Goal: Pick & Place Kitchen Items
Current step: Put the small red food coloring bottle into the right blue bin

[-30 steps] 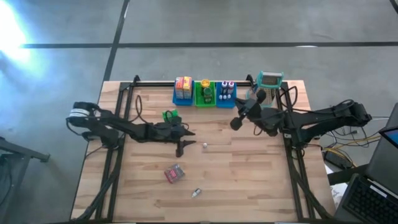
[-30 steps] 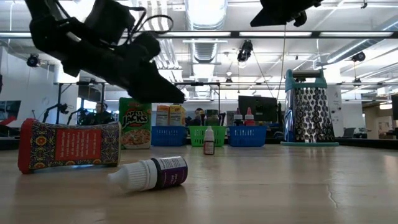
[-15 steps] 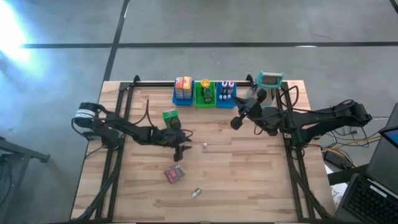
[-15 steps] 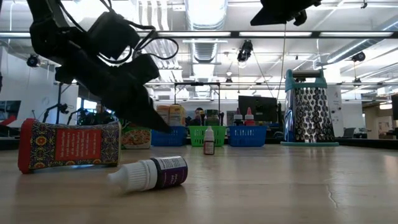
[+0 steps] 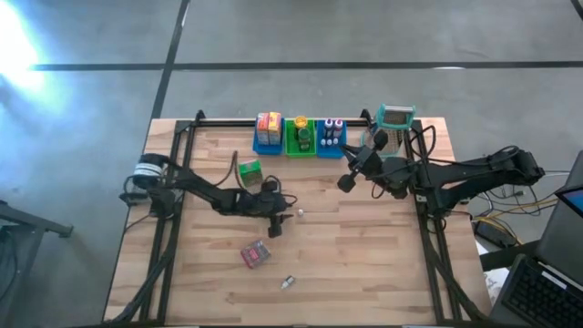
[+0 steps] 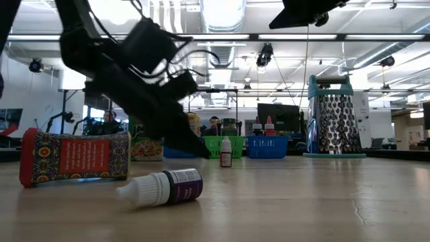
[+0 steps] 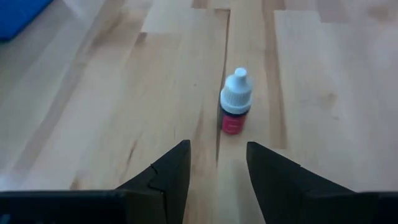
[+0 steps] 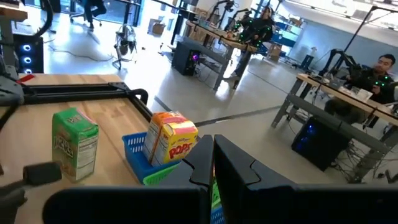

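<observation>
Wooden tabletop [image 5: 364, 264] first: your left gripper [image 7: 217, 171] sits low near the centre, fingers parted and grasping nothing, with the small red bottle [image 7: 236, 102] upright just ahead of the gap. Behind it stands the green box [image 5: 249, 169]. Nearer the front edge lie the red packet [image 5: 255, 253] and the purple bottle [image 5: 288, 283]. Your right gripper [image 8: 213, 163] hangs raised beside the metal grater [image 5: 395, 118], fingers clenched on nothing.

A small bottle [image 7: 236, 102] stands on the table [image 5: 364, 264] just before the left end effector [image 7: 217, 165].
</observation>
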Tool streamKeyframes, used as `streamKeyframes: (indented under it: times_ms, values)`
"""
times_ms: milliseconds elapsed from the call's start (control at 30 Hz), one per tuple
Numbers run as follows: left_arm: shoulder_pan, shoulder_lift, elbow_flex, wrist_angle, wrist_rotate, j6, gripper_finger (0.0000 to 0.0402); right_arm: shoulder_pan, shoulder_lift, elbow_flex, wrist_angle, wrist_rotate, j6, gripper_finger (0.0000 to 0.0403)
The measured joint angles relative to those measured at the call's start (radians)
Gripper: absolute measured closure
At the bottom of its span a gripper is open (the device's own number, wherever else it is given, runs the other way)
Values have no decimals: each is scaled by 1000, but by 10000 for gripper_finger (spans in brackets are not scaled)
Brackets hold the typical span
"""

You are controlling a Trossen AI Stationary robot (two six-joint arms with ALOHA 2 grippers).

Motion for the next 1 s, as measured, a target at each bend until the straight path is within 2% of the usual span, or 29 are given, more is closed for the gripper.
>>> streamKeyframes:
  times_ms: [233, 733, 1000]
  values:
    - [-1, 114, 73, 15, -2, -69, 239, 0, 1, 0, -22, -1, -17, 394]
    - [-15, 160, 99, 67, 2, -69, 239, 0, 2, 0, -37, -3, -35, 394]
    - [-15, 162, 99, 75, 12, -58, 276, 0, 2, 0, -38, -3, -32, 394]
